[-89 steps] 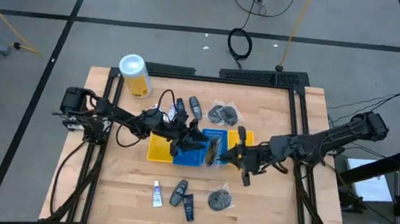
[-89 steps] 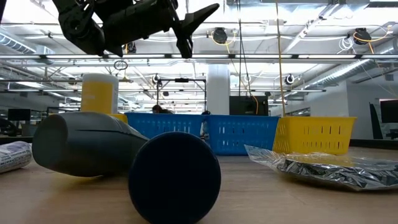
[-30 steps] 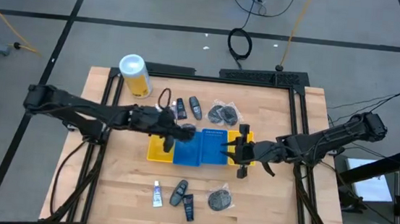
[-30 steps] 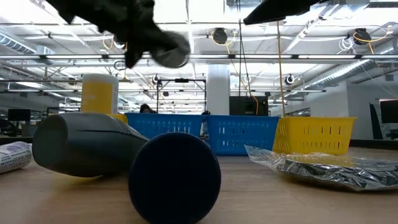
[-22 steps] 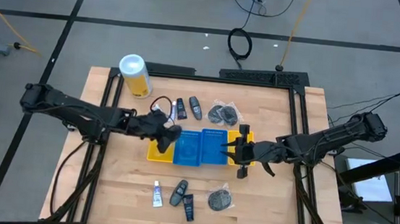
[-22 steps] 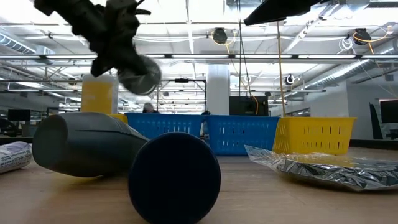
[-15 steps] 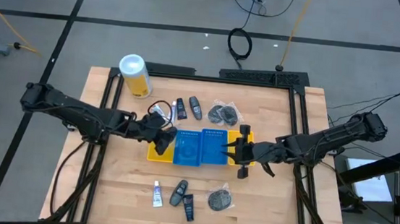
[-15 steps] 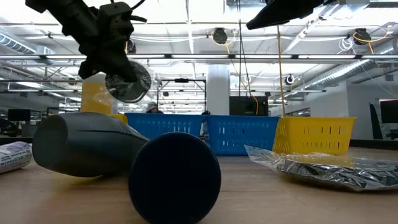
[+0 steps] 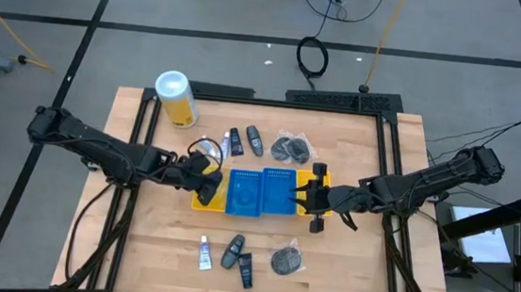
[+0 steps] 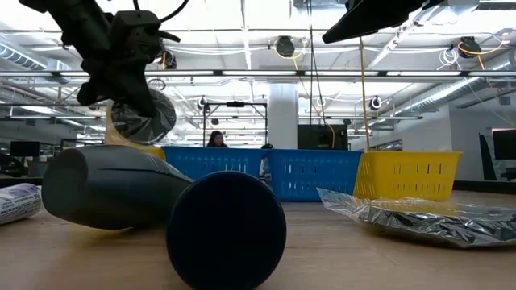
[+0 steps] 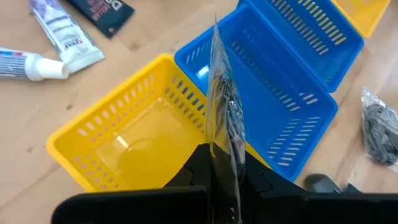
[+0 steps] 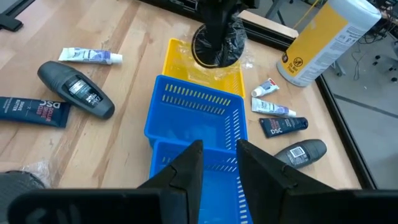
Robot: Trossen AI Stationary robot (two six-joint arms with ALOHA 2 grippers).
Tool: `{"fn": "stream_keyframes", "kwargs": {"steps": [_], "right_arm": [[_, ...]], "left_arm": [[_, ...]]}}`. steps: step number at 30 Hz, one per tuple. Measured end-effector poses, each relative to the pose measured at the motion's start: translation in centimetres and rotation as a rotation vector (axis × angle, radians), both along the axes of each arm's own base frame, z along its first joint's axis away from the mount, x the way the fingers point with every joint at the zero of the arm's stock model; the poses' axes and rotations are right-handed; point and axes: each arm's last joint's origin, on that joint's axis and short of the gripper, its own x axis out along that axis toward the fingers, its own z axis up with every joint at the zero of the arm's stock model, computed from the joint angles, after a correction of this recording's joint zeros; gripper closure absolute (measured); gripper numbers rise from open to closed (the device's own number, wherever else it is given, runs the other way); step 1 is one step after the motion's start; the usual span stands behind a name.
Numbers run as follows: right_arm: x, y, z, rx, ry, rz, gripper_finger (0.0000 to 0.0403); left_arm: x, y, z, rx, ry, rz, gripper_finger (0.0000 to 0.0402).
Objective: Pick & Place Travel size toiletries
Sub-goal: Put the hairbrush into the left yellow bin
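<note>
Left gripper [image 9: 204, 181] pinched tight on clear packet [image 11: 225, 118], holding it by one thin edge so it hangs over the yellow bin [image 11: 124, 149], the one just beside the blue bin [image 11: 280, 93] on the robot's left. Packet in right wrist view [image 12: 217, 40] shows dark round contents bunched low in crinkly film, dangling above the yellow bin [image 12: 205, 68]. Judgement: very light, floppy, film slick and crushable; edge grip lets it swing, so the release should be low over the bin, otherwise it may drift onto the rim. Better hold is the film seam, not the lump. Right gripper [image 12: 214, 158] hovers over the blue bin end, fingers part open, nothing between them. Other toiletries on wood: white tube [image 9: 204, 252], dark grey oval piece [image 9: 232, 251], navy mini bottle [image 9: 245, 269], another packet [image 9: 285, 260] at the near side; more at the far side by the yellow canister [image 9: 177, 97]. Tubes soft but graspable across the middle; oval pieces hard, smooth, likely to roll or slip; take them across the narrow width.
</note>
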Motion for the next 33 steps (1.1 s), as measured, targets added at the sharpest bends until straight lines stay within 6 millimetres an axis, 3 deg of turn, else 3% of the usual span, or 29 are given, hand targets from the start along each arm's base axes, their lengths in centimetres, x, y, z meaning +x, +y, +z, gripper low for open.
{"fn": "stream_keyframes", "kwargs": {"steps": [9,23,33], "right_arm": [[0.0,0.0,0.0,-0.002,0.001,0.002,0.0312],[-0.03,0.0,-0.05,-0.004,0.007,0.003,0.0312],[-0.03,0.01,-0.05,-0.003,0.007,0.005,0.0312]], "left_arm": [[-0.01,-0.14,0.0,-0.025,-0.004,0.01,0.0379],[0.03,-0.09,-0.04,-0.011,-0.002,0.01,0.0269],[0.03,0.12,-0.03,0.033,-0.005,0.032,0.0256]]}}
